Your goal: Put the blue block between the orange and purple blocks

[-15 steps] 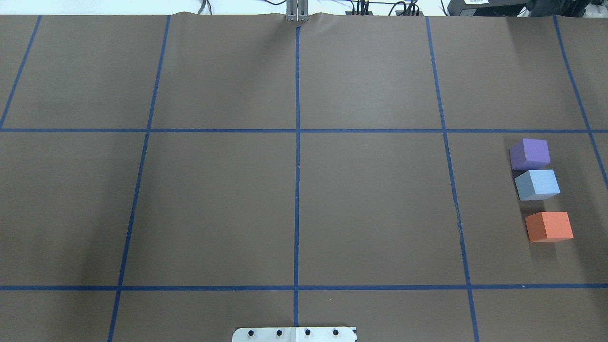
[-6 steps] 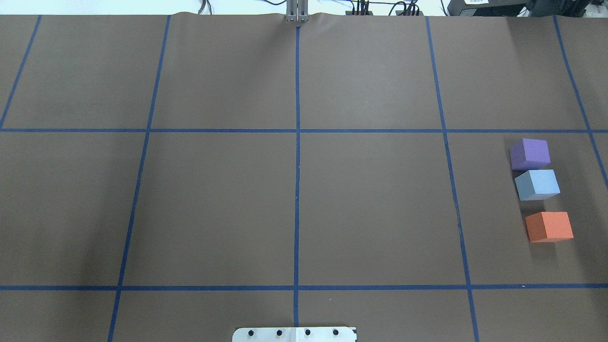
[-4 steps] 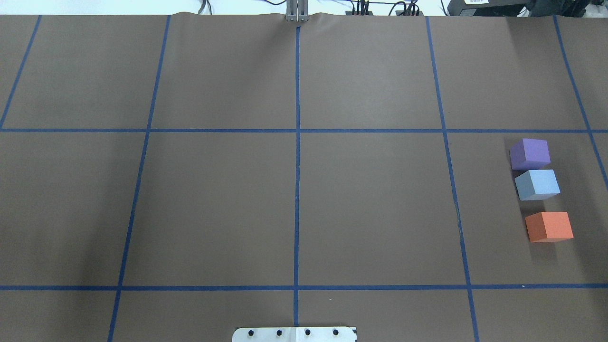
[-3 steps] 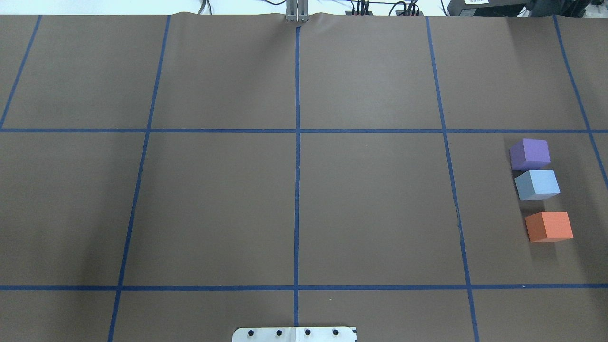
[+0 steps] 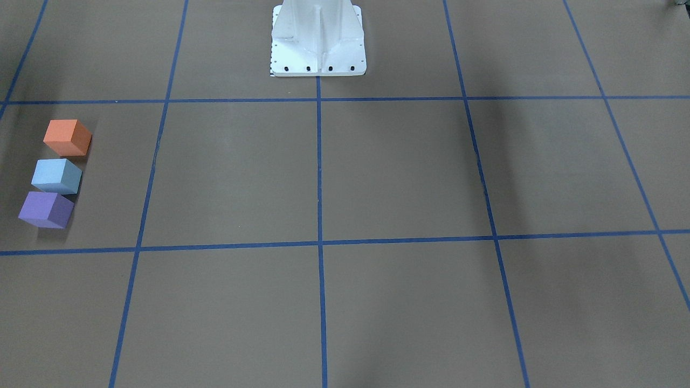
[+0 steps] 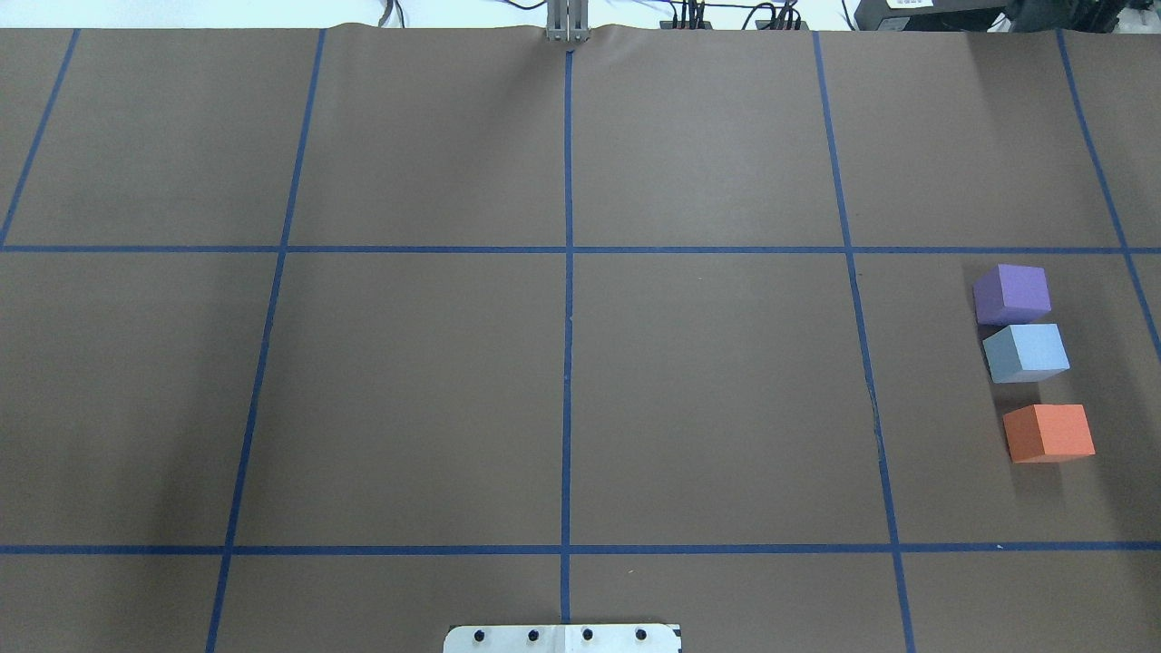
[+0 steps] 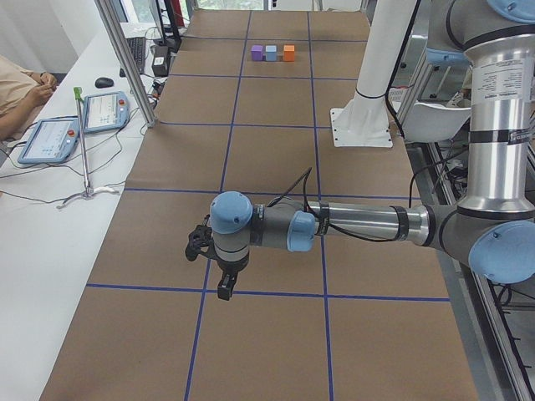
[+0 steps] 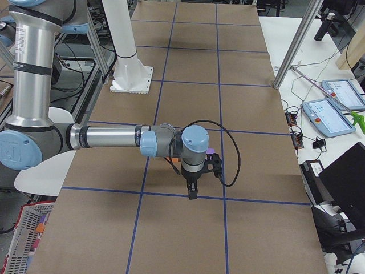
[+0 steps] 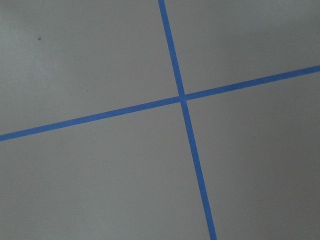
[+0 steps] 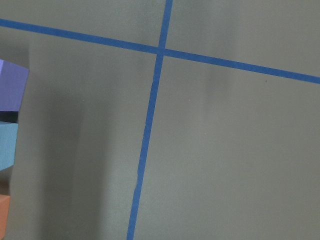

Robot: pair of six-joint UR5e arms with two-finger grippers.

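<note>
The blue block [image 6: 1027,352] sits on the brown table at the far right, in a row between the purple block [image 6: 1012,293] and the orange block [image 6: 1048,433]. It lies close against the purple one, with a small gap to the orange one. The row also shows in the front view: orange [image 5: 67,137], blue [image 5: 55,175], purple [image 5: 46,209]. My left gripper [image 7: 222,288] hangs over the table's left end, far from the blocks. My right gripper [image 8: 192,193] hangs near the blocks. I cannot tell whether either is open or shut. The right wrist view catches the block edges [image 10: 7,145].
The white robot pedestal [image 5: 318,40] stands at the table's near middle edge. Blue tape lines [image 6: 567,317] mark a grid on the brown paper. An operator [image 7: 21,104], tablets [image 7: 104,110] and metal posts [image 7: 125,63] stand beyond the far edge.
</note>
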